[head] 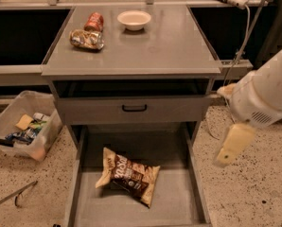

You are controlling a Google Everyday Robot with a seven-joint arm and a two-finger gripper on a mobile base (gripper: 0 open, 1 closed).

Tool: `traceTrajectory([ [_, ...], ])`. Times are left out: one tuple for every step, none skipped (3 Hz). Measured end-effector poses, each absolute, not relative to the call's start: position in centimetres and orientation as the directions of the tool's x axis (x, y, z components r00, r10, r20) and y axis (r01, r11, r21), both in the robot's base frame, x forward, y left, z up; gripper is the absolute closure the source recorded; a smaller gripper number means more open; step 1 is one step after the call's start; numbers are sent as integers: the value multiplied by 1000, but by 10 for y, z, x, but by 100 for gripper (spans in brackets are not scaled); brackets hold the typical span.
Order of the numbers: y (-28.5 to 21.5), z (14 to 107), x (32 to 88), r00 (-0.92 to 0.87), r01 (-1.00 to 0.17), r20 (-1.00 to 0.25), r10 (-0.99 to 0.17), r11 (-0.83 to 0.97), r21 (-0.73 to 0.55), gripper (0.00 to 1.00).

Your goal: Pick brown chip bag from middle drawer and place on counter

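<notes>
The brown chip bag [128, 175] lies crinkled on the floor of the open middle drawer [179, 207], left of centre, with its dark face up. The grey counter [169, 46] is the cabinet's top above it. My gripper [233, 144] hangs at the right of the cabinet on the white arm [264, 96], outside the drawer's right wall and above the floor. It is apart from the bag and holds nothing that I can see.
Two crushed cans [88, 37] sit at the counter's back left and a white bowl at its back centre. The drawer front above, with a black handle [134, 108], stands slightly out. A plastic bin [22, 126] of items stands on the floor at left. A cable [240, 37] hangs at right.
</notes>
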State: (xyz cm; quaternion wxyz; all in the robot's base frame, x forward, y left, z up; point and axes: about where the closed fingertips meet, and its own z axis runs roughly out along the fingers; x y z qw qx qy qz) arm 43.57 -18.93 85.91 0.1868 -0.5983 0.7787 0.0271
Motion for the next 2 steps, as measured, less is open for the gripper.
traceTrajectory([
  [-158,754,423,-225,-960,-408,-885,272,-61,0],
  [-154,716,416,-242,-959,-410,-880,281,-38,0],
])
